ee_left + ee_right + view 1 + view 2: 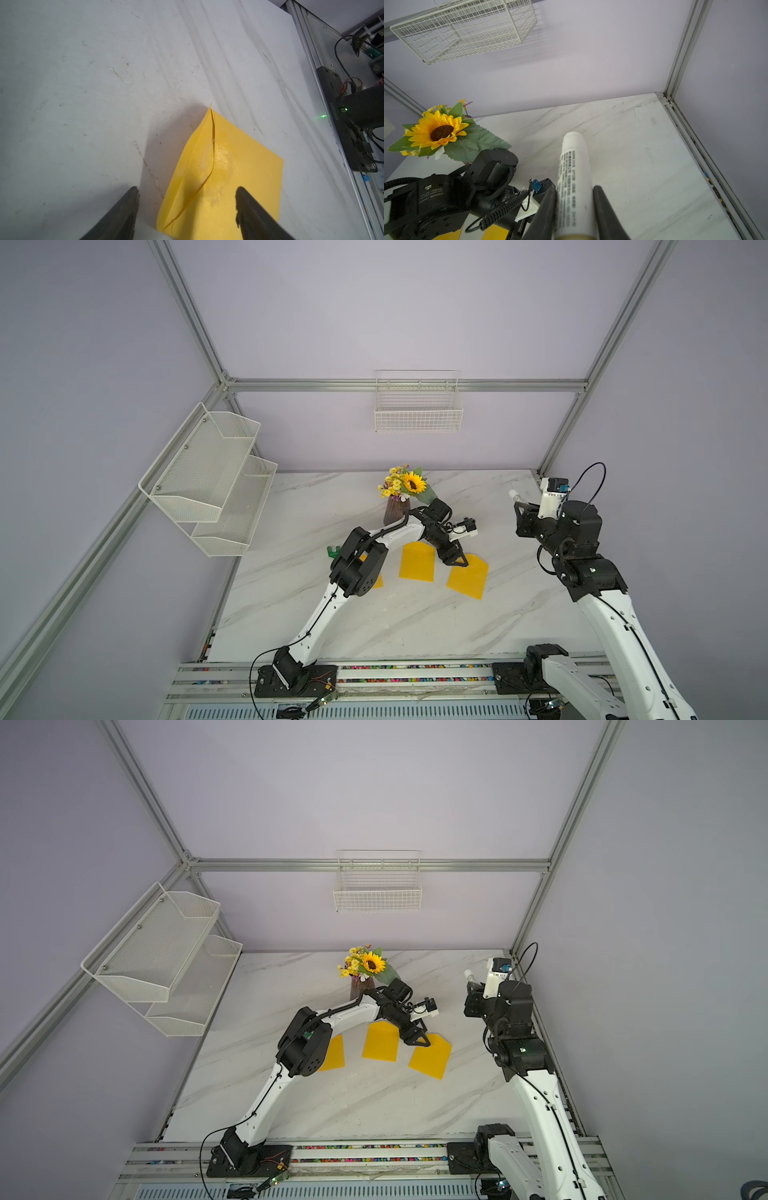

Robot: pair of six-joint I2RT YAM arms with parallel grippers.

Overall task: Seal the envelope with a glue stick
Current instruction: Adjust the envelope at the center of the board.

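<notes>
While the left gripper (187, 193) hung open over the envelope (245, 176), the one nearest the right edge of the bench (374, 626), its flap (193, 162) stood partly lifted above a pale smear. The right gripper (574, 189) was clamped on the glue stick (575, 162), raised near the far right corner. A press landing off the flap, or a finger snagging its edge, might skid or crease the light envelope and leave it unsealed.

Place: your robotics lab cell.
Walls: plain lilac panels (591, 62) in silver aluminium framing (675, 62), beyond your right gripper (574, 187).
Base: grooved metal mounting rail (415, 672).
</notes>
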